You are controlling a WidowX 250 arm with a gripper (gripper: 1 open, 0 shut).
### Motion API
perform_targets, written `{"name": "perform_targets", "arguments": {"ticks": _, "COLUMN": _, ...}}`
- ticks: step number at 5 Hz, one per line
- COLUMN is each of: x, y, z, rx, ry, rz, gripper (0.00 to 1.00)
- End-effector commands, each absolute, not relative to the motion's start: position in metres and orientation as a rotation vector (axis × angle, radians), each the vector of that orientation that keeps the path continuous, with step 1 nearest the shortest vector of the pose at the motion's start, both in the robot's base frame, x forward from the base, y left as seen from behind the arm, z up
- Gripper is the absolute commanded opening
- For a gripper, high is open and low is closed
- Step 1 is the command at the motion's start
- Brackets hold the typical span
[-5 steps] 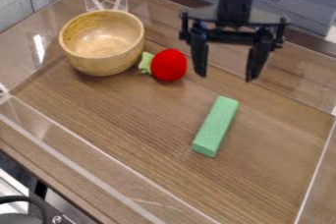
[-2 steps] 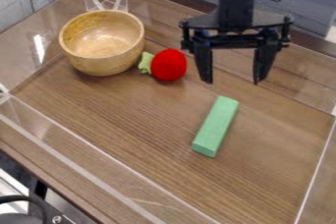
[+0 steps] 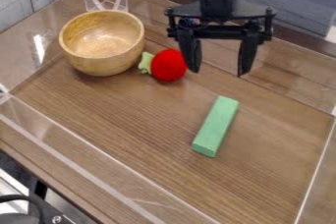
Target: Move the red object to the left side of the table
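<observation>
The red object (image 3: 167, 65), a small round toy fruit with a pale green leafy stub on its left end, lies on the brown wood-grain table (image 3: 118, 130) just right of a wooden bowl. My gripper (image 3: 218, 70) hangs pointing down with its two black fingers (image 3: 195, 55) spread wide, open and empty. Its left finger stands close to the right of the red object, apart from it; whether the tips touch the tabletop I cannot tell.
A wooden bowl (image 3: 102, 42) sits at the back left, next to the red fruit. A long green block (image 3: 217, 125) lies right of centre. Low clear acrylic walls (image 3: 39, 135) border the tabletop.
The gripper has shifted left toward the red fruit, still open. The fruit, bowl and green block have not moved.
</observation>
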State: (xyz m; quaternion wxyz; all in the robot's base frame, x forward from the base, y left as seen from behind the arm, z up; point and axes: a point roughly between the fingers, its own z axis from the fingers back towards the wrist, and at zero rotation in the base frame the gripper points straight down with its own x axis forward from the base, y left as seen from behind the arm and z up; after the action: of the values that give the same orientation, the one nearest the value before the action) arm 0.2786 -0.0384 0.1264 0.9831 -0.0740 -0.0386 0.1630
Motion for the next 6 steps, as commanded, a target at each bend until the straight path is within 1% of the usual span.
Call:
{"name": "perform_targets", "arguments": {"ticks": 1, "x": 0.292, "y": -0.045, "z": 0.133, "rx": -0.149, "ry": -0.126, "rz": 0.321, "gripper": 1.00}}
{"name": "perform_targets", "arguments": {"ticks": 2, "x": 0.296, "y": -0.059, "z": 0.133, "rx": -0.159, "ry": -0.131, "rz": 0.221, "gripper": 1.00}}
{"name": "perform_targets", "arguments": {"ticks": 3, "x": 0.298, "y": -0.066, "z": 0.135, "rx": -0.167, "ry": -0.153, "rz": 0.152, "gripper": 1.00}}
{"name": "perform_targets", "arguments": {"ticks": 5, "x": 0.309, "y": -0.047, "z": 0.142, "rx": -0.165, "ry": -0.215, "rz": 0.324, "gripper": 1.00}}
{"name": "perform_targets", "arguments": {"ticks": 6, "x": 0.302, "y": -0.037, "z": 0.140, "rx": -0.158, "ry": -0.226, "rz": 0.390, "gripper": 1.00}}
